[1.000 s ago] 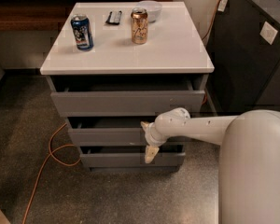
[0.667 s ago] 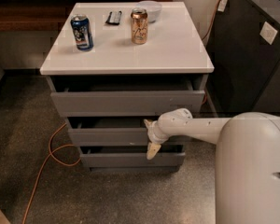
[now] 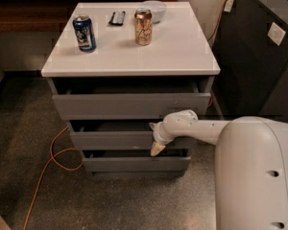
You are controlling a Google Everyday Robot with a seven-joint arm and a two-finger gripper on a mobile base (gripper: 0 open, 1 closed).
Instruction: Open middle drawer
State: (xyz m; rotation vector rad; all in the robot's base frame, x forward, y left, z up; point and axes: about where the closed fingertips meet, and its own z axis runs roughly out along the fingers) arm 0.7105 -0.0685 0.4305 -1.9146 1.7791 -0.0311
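The gripper (image 3: 157, 148) is being held against the front of the middle drawer (image 3: 110, 141), between the tall top drawer (image 3: 129, 105) and the small bottom drawer (image 3: 134, 163). It is wide open. The grasping step is probably being done. A straight pull outward is being called for next. Open floor (image 3: 110, 200) is being seen in front, with an orange cord (image 3: 53, 152) off to the left.

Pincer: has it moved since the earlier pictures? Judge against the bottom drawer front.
Yes, slightly toward the drawers. The pincer earlier overlapped the bottom drawer front; now its tip ends in the gap just below the middle drawer.
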